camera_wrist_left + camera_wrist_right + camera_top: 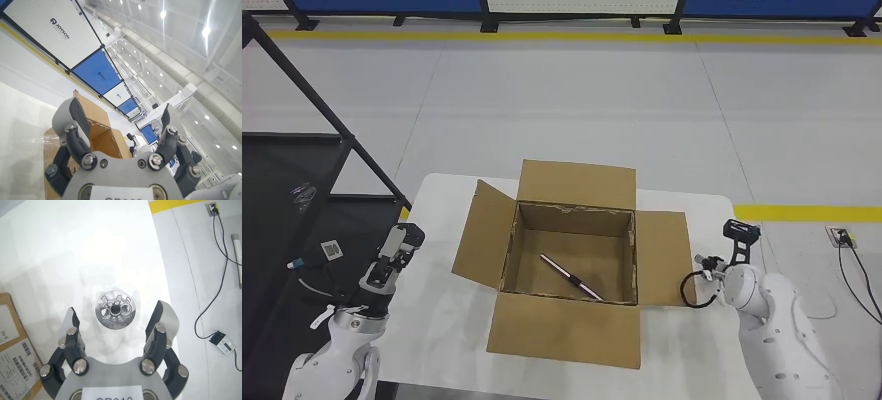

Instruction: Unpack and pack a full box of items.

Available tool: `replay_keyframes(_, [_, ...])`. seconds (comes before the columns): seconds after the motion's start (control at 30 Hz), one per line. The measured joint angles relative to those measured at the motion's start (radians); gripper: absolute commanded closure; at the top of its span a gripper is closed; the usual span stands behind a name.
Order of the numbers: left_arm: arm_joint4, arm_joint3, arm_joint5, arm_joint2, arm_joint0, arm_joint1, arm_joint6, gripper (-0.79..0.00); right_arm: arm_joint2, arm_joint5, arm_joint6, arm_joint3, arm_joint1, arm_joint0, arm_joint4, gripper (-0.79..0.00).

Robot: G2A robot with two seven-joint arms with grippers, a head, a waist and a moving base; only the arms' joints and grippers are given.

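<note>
Unpacking judged nearly done: one rod (571, 276) lies in the open box (562, 330), frame centre. The right hand (116, 308), spread apart, hangs over a metal part (115, 312) on the table (442, 300) right of the box; the left hand (120, 103) is spread too. The next move likely calls for lifting the rod out.

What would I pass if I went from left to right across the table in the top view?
left gripper → cardboard box → right gripper
</note>
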Motion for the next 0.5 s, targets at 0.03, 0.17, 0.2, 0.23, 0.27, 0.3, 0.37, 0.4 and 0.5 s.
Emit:
replay_keyframes(0.03, [0.0, 0.0, 0.0, 0.0, 0.0, 0.0, 0.0, -0.785, 0.002, 0.009, -0.004, -0.033, 0.0, -0.007, -0.002, -0.785])
replay_keyframes(0.17, [0.0, 0.0, 0.0, 0.0, 0.0, 0.0, 0.0, -0.785, -0.018, 0.064, -0.049, -0.296, -0.004, -0.089, -0.037, -0.785])
replay_keyframes(0.2, [0.0, 0.0, 0.0, 0.0, 0.0, 0.0, 0.0, -0.785, -0.033, 0.073, -0.051, -0.359, -0.005, -0.107, -0.058, -0.785])
replay_keyframes(0.23, [0.0, 0.0, 0.0, 0.0, 0.0, 0.0, 0.0, -0.785, -0.051, 0.078, -0.049, -0.418, -0.005, -0.121, -0.084, -0.785])
replay_keyframes(0.27, [0.0, 0.0, 0.0, 0.0, 0.0, 0.0, 0.0, -0.785, -0.08, 0.086, -0.04, -0.486, -0.007, -0.131, -0.126, -0.785])
replay_keyframes(0.3, [0.0, 0.0, 0.0, 0.0, 0.0, 0.0, 0.0, -0.785, -0.106, 0.086, -0.028, -0.526, -0.008, -0.131, -0.159, -0.785])
replay_keyframes(0.37, [0.0, 0.0, 0.0, 0.0, 0.0, 0.0, 0.0, -0.785, -0.178, 0.068, 0.004, -0.587, -0.013, -0.109, -0.226, -0.785])
replay_keyframes(0.4, [0.0, 0.0, 0.0, 0.0, 0.0, 0.0, 0.0, -0.785, -0.212, 0.054, 0.017, -0.597, -0.016, -0.092, -0.245, -0.785])
replay_keyframes(0.5, [0.0, 0.0, 0.0, 0.0, 0.0, 0.0, 0.0, -0.785, -0.32, -0.017, 0.057, -0.561, -0.029, -0.01, -0.254, -0.785])
